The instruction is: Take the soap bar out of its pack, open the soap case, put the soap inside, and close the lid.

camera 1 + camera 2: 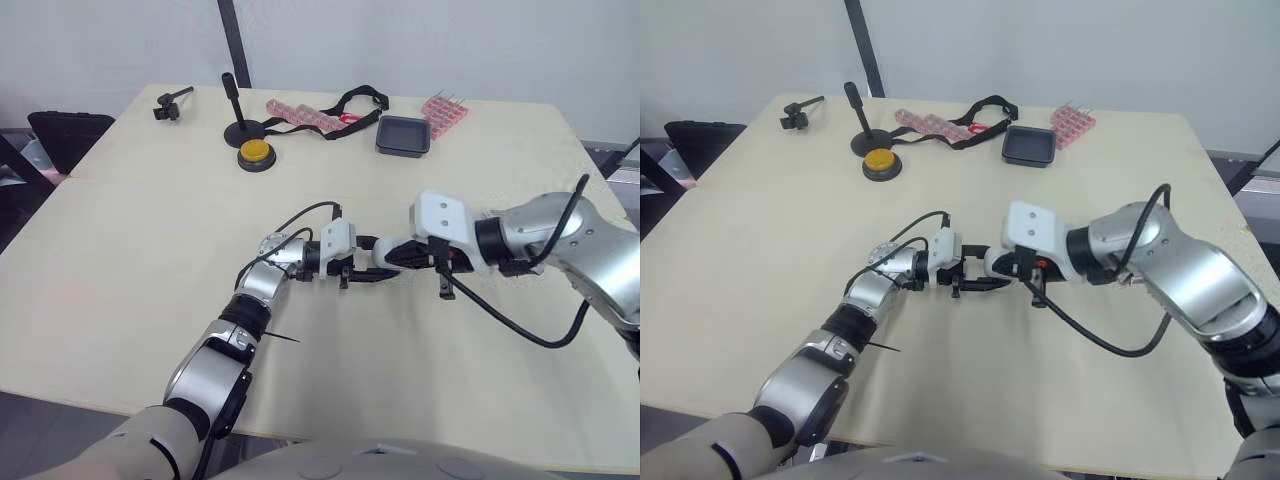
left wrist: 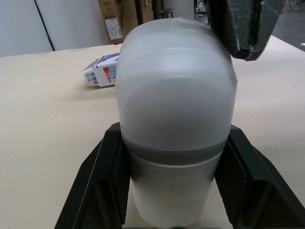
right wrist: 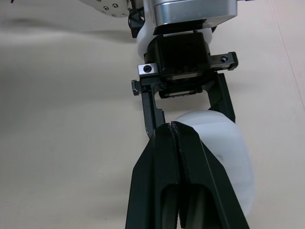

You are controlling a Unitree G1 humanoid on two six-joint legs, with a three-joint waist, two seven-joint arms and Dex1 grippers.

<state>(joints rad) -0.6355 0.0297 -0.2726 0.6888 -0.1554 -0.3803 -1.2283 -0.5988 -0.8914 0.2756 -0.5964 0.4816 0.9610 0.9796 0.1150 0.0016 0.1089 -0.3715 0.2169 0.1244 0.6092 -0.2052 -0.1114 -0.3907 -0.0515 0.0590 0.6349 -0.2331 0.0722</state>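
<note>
The jaws of the left gripper (image 2: 174, 160) stand narrow about the soap case (image 3: 224, 152). One black finger (image 2: 102, 183) lies flat against each side, holding the translucent white shell over the middle of the counter (image 1: 120, 300). We cannot tell whether the case rests on that surface. The jaws of the right gripper (image 3: 172, 128) are pressed together tip to tip, with nothing visible between them. Their point is at the upper part of the case, on the side that faces the left wrist, close beside one left finger. We cannot tell whether the lid is latched, nor whether the soap bar is already within; the wall shows only a greyer band low down. Beyond the case, the left wrist view shows the soap pack (image 2: 102, 71), a small printed carton lying on the counter, well apart from both grippers. Farther off, toward the far edge, lie a yellow button (image 1: 256, 153), a black strap (image 1: 350, 100) and a black tray (image 1: 403, 135). We judge the step in hand to be work on the lid. To do it well, we would keep the left grip firm and square on the lower shell, so that the lid itself is not pinned. We would set the right tips exactly at the seam and drive them along the lid's own swing, not across it, since a sideways push could twist the smooth case out of its hold.
</note>
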